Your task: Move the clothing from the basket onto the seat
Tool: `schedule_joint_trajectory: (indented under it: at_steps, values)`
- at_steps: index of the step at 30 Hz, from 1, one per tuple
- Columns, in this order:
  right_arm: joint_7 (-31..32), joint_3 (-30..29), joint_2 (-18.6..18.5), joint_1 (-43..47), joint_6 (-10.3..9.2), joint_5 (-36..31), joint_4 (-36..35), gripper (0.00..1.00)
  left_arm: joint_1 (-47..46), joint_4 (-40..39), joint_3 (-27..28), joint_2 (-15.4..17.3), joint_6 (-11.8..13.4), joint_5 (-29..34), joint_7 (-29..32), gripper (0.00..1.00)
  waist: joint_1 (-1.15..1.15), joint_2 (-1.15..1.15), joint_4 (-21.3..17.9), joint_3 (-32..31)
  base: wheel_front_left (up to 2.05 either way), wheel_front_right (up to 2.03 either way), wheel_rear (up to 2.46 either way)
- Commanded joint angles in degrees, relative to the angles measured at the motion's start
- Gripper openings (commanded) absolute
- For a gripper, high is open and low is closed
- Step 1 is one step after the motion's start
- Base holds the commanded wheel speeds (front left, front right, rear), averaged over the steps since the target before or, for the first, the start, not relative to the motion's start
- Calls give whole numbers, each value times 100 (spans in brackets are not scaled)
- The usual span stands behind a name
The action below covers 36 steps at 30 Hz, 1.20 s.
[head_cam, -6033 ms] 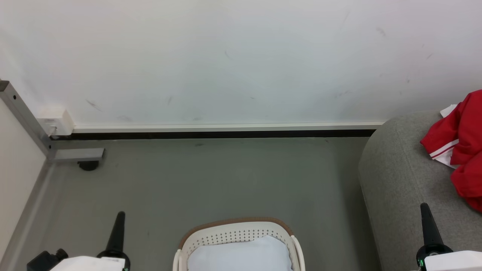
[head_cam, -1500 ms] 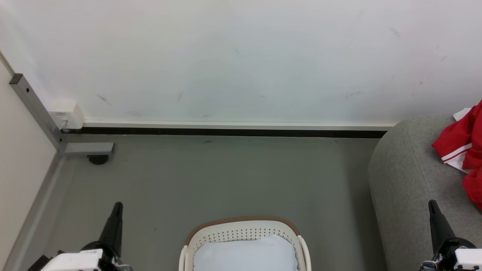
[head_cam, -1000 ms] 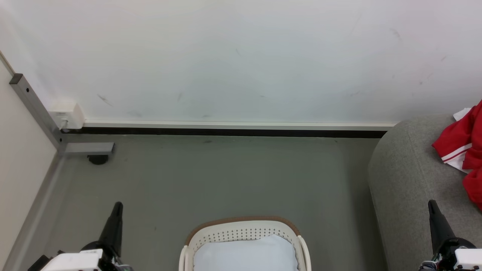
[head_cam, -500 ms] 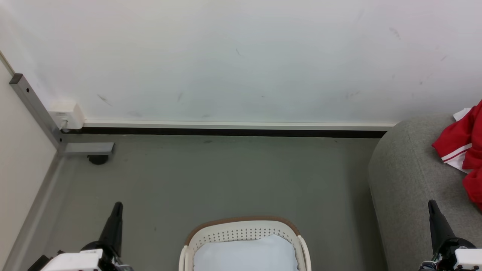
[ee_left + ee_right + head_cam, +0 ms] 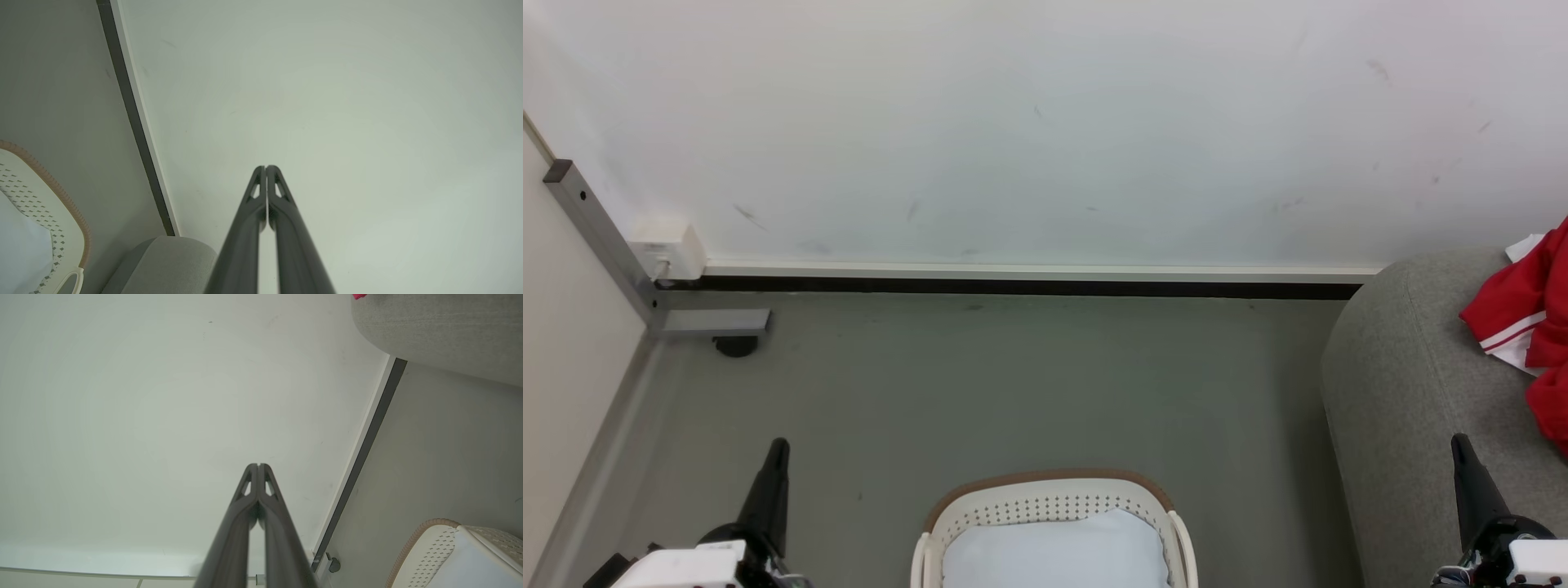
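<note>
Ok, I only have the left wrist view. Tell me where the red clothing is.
Observer: The clothing lies bunched on the seat, at the head view's right edge.
Operator: Give me the right gripper's state.
Observer: The right gripper has its jaws shut on nothing, pointing at the wall.
Operator: Now check the basket's other side.
Observer: In the right wrist view the basket holds a pale cloth pad.
</note>
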Motion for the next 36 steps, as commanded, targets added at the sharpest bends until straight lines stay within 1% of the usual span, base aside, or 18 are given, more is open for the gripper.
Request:
schedule_joint_trajectory:
  at_steps: [1,36]
  values:
    - [2,-25,1,-77,-12,-35,17,0,-50,-16,13,9,-35,-77,20,0,0,0,0,0,0,0,0]
    - [14,-33,8,-78,-12,-45,17,0,-50,-16,13,9,-34,-77,20,0,0,0,0,0,0,0,0]
